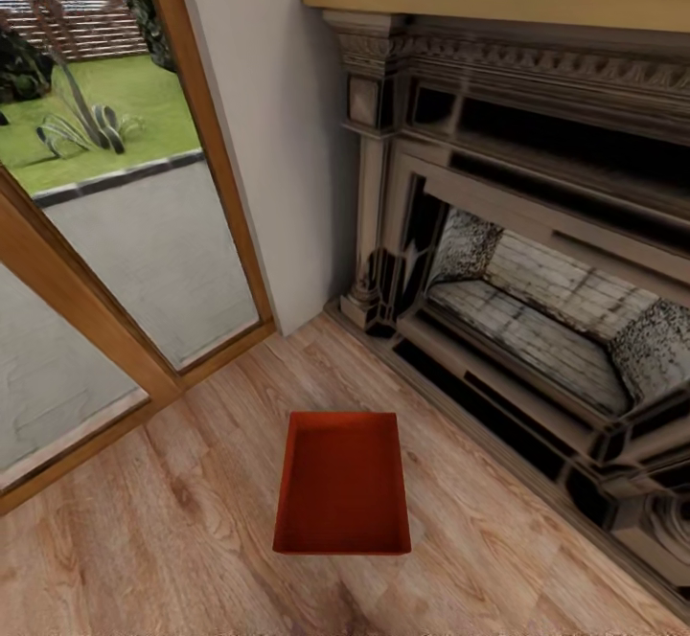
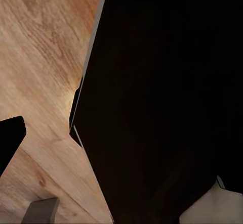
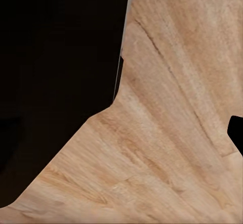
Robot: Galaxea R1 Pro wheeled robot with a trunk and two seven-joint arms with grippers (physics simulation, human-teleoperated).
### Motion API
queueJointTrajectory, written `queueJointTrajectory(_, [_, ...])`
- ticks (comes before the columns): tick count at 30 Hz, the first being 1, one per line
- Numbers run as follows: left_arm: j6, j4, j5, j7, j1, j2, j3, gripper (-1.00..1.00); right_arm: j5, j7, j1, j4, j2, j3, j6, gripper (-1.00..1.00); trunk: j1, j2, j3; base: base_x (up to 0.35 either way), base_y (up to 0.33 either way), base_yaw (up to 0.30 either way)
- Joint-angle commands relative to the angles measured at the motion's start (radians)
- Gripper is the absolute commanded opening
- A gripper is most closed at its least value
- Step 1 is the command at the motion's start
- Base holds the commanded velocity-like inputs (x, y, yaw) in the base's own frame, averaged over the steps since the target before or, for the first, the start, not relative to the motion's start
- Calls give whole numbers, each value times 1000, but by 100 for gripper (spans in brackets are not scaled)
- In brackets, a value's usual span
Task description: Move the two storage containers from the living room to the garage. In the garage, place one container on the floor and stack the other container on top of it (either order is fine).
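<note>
One storage container [image 1: 342, 484], an orange-red lidless rectangular bin, sits upright and empty on the light wood-plank floor [image 1: 172, 540] of the living room, low in the middle of the head view. It lies a short way in front of the brick fireplace [image 1: 537, 310]. In the left wrist view a dark fingertip [image 2: 10, 139] pokes in at the edge over the planks, beside my black body [image 2: 162, 97]. The right wrist view has a dark fingertip [image 3: 236, 134] at its edge above bare planks. Nothing is seen between the fingers.
A wood-framed glass door [image 1: 125, 234] stands at the left, with paving and lawn outside. A pale wall section [image 1: 278, 138] separates it from the ornate fireplace surround, whose hearth edge [image 1: 498, 444] runs diagonally along the right of the container.
</note>
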Motion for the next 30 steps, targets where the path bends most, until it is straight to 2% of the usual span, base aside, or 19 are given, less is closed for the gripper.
queueJointTrajectory(1, [-3, 1, 4, 1, 0, 0, -2, 100, 6, -6, -1, 3, 0, 8, -3, 100, 0, 0, -2, 0, 0, 0])
queueJointTrajectory(30, [2, 4, 3, 4, 0, -2, 5, 100, 12, 2, -1, 3, -3, 10, -9, 100, 0, 0, -7, 0, 0, 0])
